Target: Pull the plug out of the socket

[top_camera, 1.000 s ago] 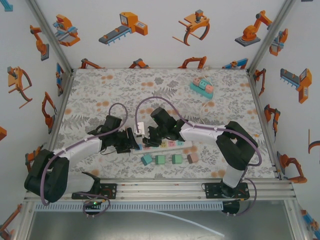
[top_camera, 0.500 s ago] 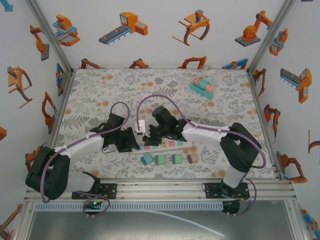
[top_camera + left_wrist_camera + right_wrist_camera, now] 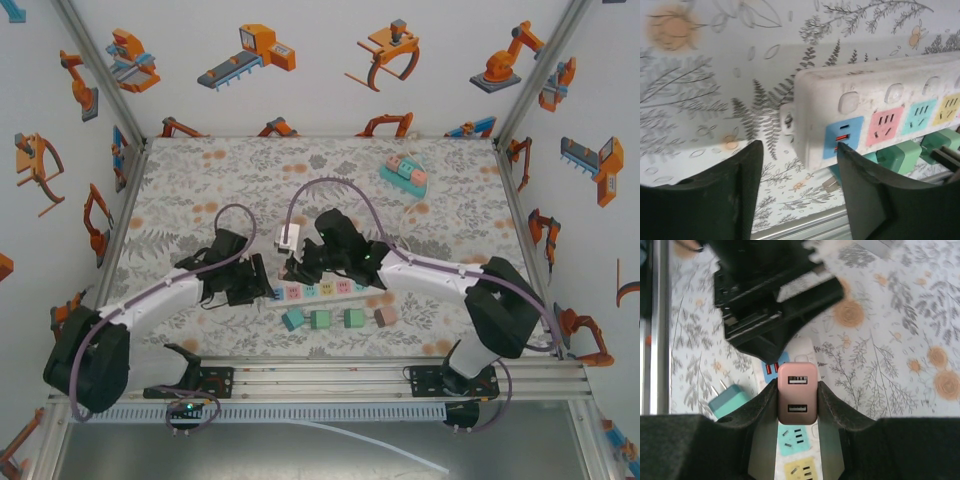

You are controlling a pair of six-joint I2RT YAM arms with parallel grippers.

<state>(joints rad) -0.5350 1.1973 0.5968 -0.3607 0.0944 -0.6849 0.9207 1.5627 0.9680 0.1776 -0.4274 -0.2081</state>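
Observation:
My right gripper (image 3: 797,399) is shut on a pink two-port plug (image 3: 797,392), held clear above the white power strip (image 3: 792,455). In the top view the plug (image 3: 287,238) hangs over the strip's left end (image 3: 325,290), with the right gripper (image 3: 297,252) beside it. My left gripper (image 3: 799,148) is open at that same end of the strip (image 3: 880,100); its right finger (image 3: 875,195) overlaps the blue USB panel and its left finger (image 3: 735,195) stands over bare mat. The left gripper (image 3: 252,281) rests low by the strip.
A row of loose plugs (image 3: 338,319) lies just in front of the strip, a teal one (image 3: 732,401) with bare prongs nearest. Pastel toy blocks (image 3: 405,174) sit at the back right. The metal frame rail (image 3: 805,227) runs along the near edge.
The right gripper has lifted the pink plug up out of the strip and carried it back and slightly right. The left gripper stays at the strip's left end.

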